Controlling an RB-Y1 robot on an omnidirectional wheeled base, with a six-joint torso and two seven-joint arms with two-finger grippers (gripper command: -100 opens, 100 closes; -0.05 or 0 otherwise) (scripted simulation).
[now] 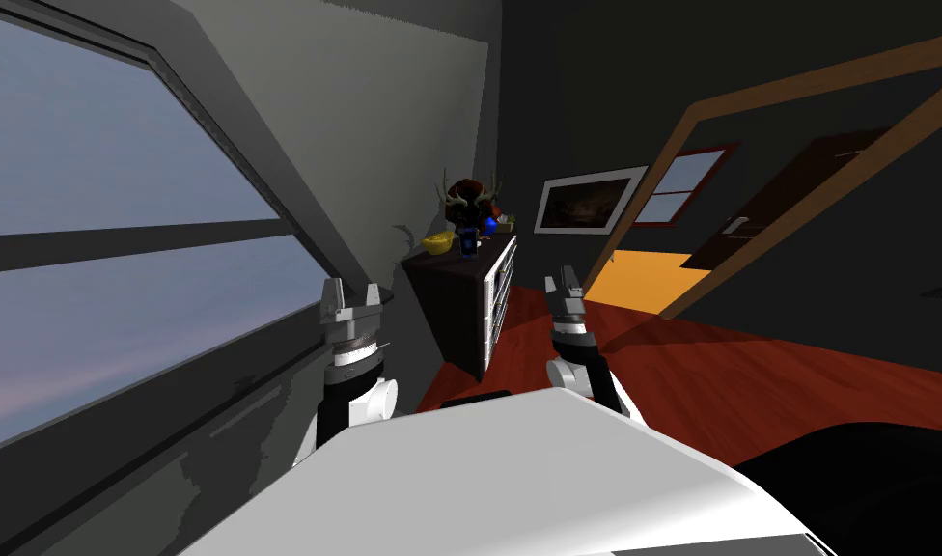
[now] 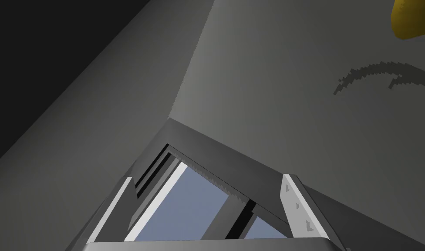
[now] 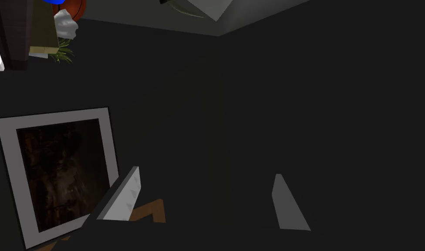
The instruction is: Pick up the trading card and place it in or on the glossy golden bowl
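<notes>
Arms upright, L end effector, R end effector, both released

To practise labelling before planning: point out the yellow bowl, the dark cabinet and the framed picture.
yellow bowl [image 1: 439,243], head view, its side wall.
dark cabinet [image 1: 450,309], head view, its end panel.
framed picture [image 1: 586,202], head view, its dark middle.

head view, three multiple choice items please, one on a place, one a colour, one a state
1. The yellow bowl stands: A on the dark cabinet; B on a chair; C on the window sill.
2. The floor is: A white; B red-brown; C green.
3. The fingers of the left gripper are: A shut on the bowl; B shut on a card; C open.
Answers: 1 A, it sits on the cabinet's top; 2 B, red-brown boards show; 3 C, they stand apart with nothing between.
</notes>
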